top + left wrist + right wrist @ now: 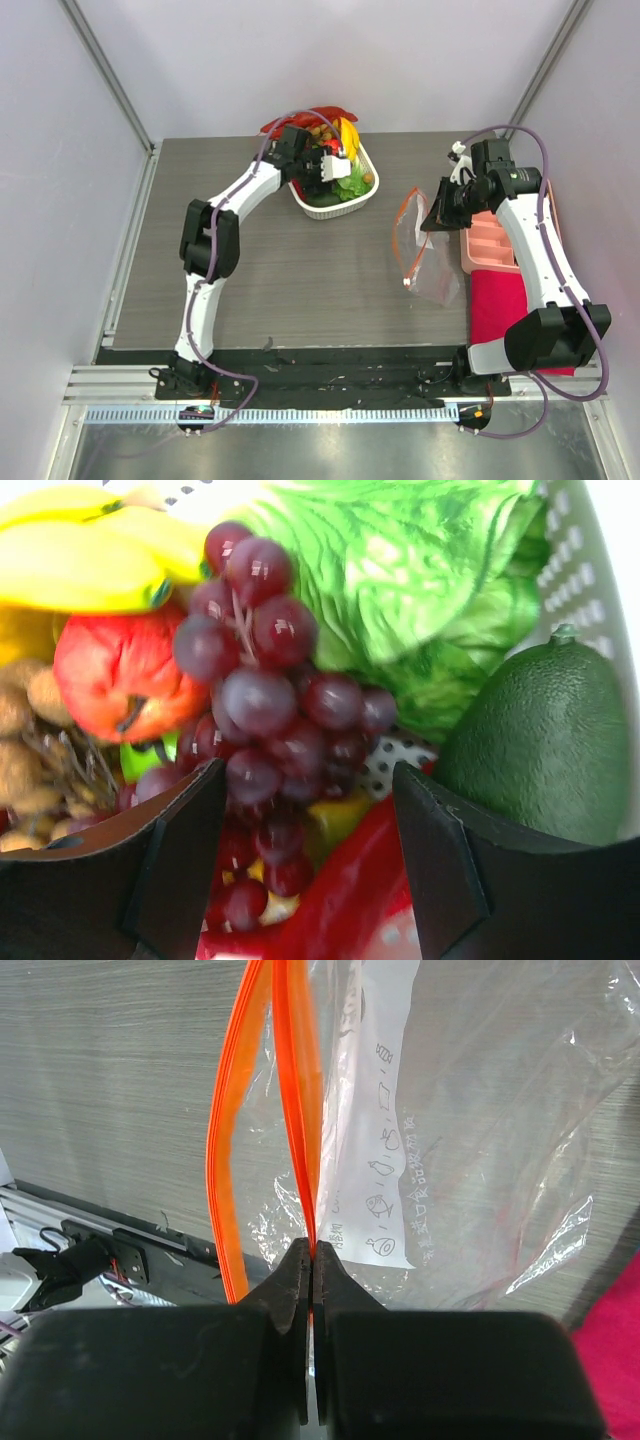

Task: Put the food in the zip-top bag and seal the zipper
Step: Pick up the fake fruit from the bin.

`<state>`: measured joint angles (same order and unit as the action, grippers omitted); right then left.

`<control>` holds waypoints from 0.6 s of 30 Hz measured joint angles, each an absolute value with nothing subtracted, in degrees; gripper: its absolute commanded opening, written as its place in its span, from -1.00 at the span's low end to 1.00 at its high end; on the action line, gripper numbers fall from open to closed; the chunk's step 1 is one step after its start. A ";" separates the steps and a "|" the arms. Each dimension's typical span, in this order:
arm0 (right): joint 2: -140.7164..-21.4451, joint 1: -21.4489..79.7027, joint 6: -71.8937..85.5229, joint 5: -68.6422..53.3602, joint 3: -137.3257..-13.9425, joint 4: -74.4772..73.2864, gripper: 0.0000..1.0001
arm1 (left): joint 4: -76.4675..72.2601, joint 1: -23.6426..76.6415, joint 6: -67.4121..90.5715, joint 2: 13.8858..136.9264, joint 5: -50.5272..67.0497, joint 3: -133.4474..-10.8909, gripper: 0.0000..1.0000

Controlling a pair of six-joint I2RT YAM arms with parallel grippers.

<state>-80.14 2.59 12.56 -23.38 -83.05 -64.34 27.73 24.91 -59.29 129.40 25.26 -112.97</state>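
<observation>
Grapes (265,700) sit inside the open left claw (308,792), ready for picking. The right claw (312,1260) pinches the bag (480,1140) by one zipper (300,1080) strip so its mouth gapes for loading.

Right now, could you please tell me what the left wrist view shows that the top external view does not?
Left wrist only: purple grapes between the open left fingers. Top external only: the right fingers shut on the zip-top bag, and the pink tray. Both: the white basket, yellow banana and green lettuce.
</observation>
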 measured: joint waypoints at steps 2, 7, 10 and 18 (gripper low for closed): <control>-80.14 2.59 12.62 -23.59 -83.02 -64.25 -0.98 | 26.17 25.41 -60.82 130.47 24.34 -112.97 0.33; -80.12 2.59 12.62 -23.88 -82.98 -64.27 -0.98 | 23.44 26.33 -64.23 131.55 21.96 -112.99 0.00; -80.12 2.59 12.62 -24.01 -82.94 -64.25 -0.98 | 22.33 26.59 -65.25 131.92 20.95 -112.99 -0.37; -80.12 2.55 12.62 -24.47 -82.91 -64.25 -0.98 | 21.17 26.65 -66.50 131.24 20.32 -111.98 -1.00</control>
